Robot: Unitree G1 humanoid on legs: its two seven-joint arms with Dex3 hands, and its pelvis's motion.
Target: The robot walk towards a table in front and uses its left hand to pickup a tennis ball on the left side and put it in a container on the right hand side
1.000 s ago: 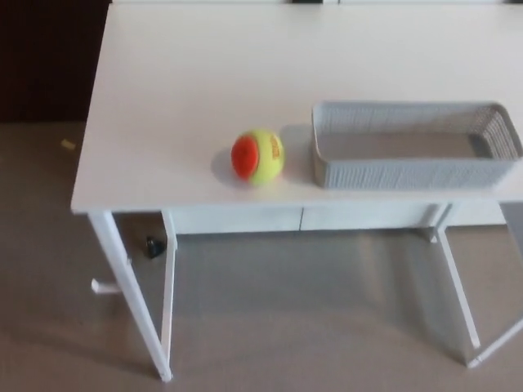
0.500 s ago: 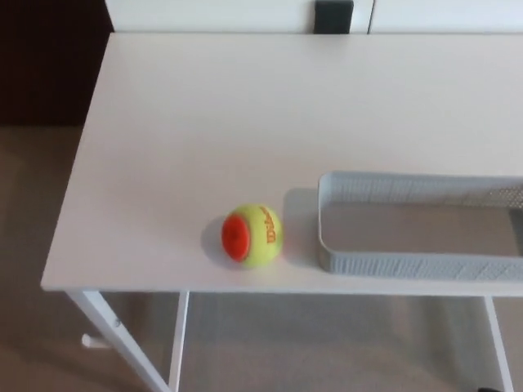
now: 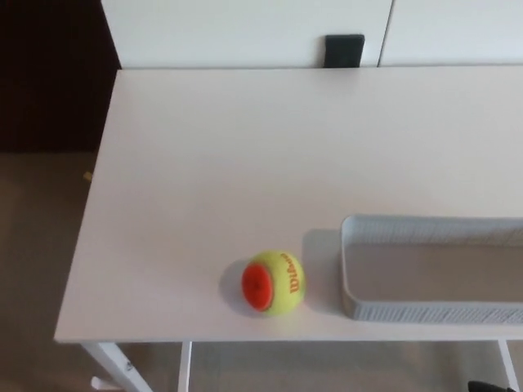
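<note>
At tabletop [image 3: 245,147] front edge: tennis ball [image 3: 273,282], just left of grey container [image 3: 425,311]; hands out of view, fingers' state cannot be told.

Items counted: one table [image 3: 204,163]; one tennis ball [image 3: 274,282], yellow and orange; one grey mesh container [image 3: 425,311]; one small black block [image 3: 344,51] behind the table.

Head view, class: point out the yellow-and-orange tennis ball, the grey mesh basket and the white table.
yellow-and-orange tennis ball [image 3: 274,282], head view, middle of the ball.
grey mesh basket [image 3: 433,311], head view, its front wall.
white table [image 3: 245,155], head view, bare top.
</note>
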